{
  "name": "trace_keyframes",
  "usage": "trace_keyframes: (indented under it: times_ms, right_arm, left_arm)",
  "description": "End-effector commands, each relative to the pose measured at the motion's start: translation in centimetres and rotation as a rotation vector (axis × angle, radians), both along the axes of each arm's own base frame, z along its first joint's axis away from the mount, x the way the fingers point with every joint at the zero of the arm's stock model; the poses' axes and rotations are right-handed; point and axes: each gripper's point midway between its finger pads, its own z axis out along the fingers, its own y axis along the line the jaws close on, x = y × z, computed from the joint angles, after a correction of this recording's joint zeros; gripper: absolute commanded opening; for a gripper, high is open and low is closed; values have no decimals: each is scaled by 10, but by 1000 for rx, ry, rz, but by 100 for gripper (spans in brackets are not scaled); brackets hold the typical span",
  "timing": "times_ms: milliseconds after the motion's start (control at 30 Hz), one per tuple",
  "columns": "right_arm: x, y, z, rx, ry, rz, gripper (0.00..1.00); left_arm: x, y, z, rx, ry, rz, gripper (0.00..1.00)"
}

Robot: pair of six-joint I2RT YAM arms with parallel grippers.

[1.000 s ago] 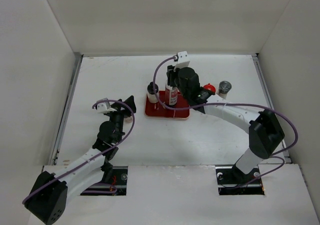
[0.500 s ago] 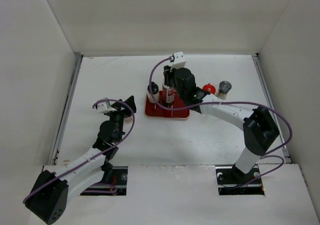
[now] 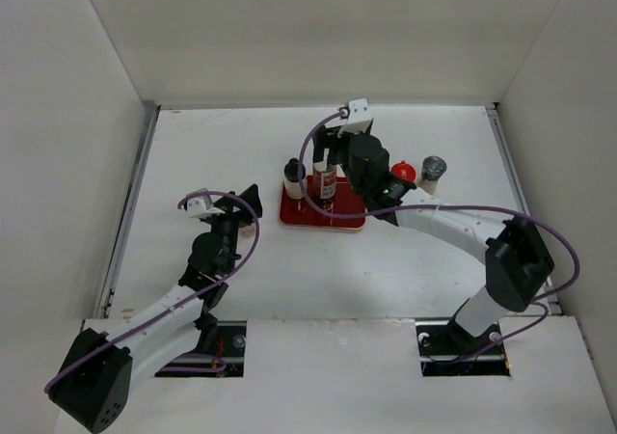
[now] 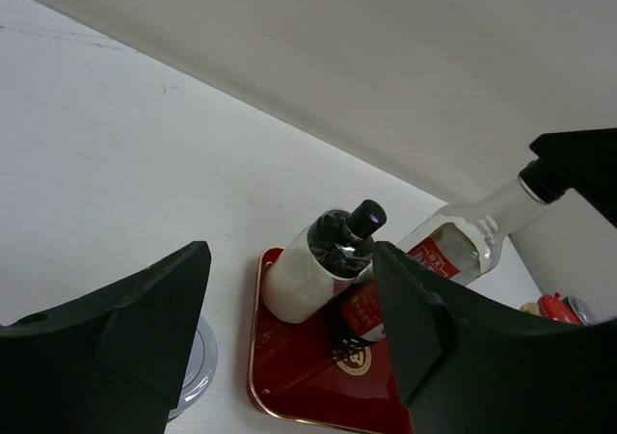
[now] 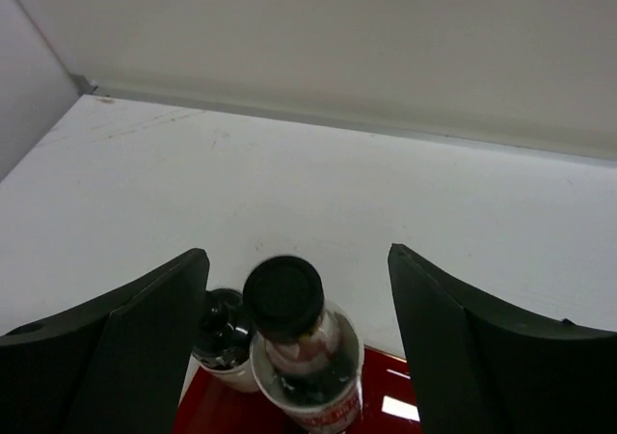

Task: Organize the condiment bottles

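Note:
On the red tray stand two of the condiment bottles: a small white black-capped bottle at its left, and beside it a tall clear black-capped bottle with a red label. My right gripper is open, its jaws either side of the tall bottle's cap without touching it. The small white bottle shows just left of it. My left gripper hovers open left of the tray, nothing between its fingers. A silver-lidded jar sits by its left finger.
A red-capped bottle and a grey-lidded shaker stand on the table right of the tray, close behind my right arm. White walls enclose the table at the back and both sides.
My right gripper has opened and let go of the tall clear bottle, which now stands on the tray. The left arm has not moved.

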Motion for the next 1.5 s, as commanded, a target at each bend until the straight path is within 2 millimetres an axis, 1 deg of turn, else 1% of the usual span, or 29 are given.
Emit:
trace_keyframes:
  times_ms: [0,33,67,100,133,167,267,300,333,367,400,433,467,500,533,567,667,767,833,967,1000,1133,1233,1267,1400,1467]
  right_arm:
    - [-21,-21,59,140,-113,-23,84]
    - [-28,-28,59,151,-109,-24,84]
    - [-32,-39,58,165,-105,-42,84]
    - [-36,-55,55,179,-99,-78,84]
    - [-37,-76,51,193,-90,-137,80]
    - [-39,-98,44,201,-75,-206,73]
    - [-39,-171,11,156,-3,-445,41]
    - [-41,-193,0,126,28,-522,35]
    - [-43,-213,-10,103,54,-593,34]
    - [-44,-231,-18,89,73,-649,36]
    - [-43,-246,-26,68,94,-693,42]
    - [-42,-256,-33,48,117,-718,55]
    - [-40,-264,-39,37,133,-736,72]
    - [-37,-271,-46,19,156,-749,84]
    - [-32,-277,-53,5,181,-760,90]
    - [-28,-279,-60,-6,207,-756,94]
    - [-15,-277,-81,-15,286,-716,98]
    - [-7,-279,-97,9,328,-701,98]
    - [1,-280,-103,33,345,-688,96]
    - [13,-274,-101,89,325,-645,94]
    - [15,-274,-101,93,322,-643,91]
    - [23,-282,-109,94,333,-665,79]
    - [28,-285,-111,105,324,-674,66]
    - [30,-288,-110,108,322,-680,62]
    - [33,-292,-99,123,297,-687,61]
    - [29,-296,-85,135,265,-698,56]
  left_arm:
    - [-1,0,10,-34,-44,-10,67]
    - [-2,-2,11,-36,-47,-17,67]
    - [-2,-3,12,-37,-48,-22,67]
    - [-2,-3,11,-36,-47,-22,67]
    - [-2,-3,12,-36,-47,-20,67]
    - [-1,-3,11,-35,-46,-19,67]
    - [-4,-6,13,-44,-53,-32,67]
    - [-4,-7,15,-46,-56,-36,67]
    - [-4,-7,15,-46,-56,-36,67]
    - [-3,-7,13,-44,-52,-33,67]
    - [-3,-6,12,-43,-48,-32,67]
    - [-3,-8,12,-47,-48,-36,67]
    - [-3,-10,12,-48,-48,-44,67]
    - [-4,-11,14,-50,-52,-51,67]
    - [-4,-12,14,-49,-53,-57,67]
    - [-4,-13,13,-49,-51,-57,67]
    - [-3,-12,11,-51,-43,-54,67]
    - [-4,-14,12,-56,-49,-62,67]
    - [-2,-13,9,-49,-38,-56,67]
    - [-2,-15,11,-53,-42,-62,67]
    - [-3,-14,11,-54,-43,-62,67]
    - [-2,-11,10,-54,-42,-52,67]
    - [-2,-13,9,-53,-39,-58,68]
    - [-1,-11,7,-50,-34,-50,68]
    - [-2,-12,11,-55,-43,-56,67]
    - [-2,-11,11,-54,-45,-52,67]
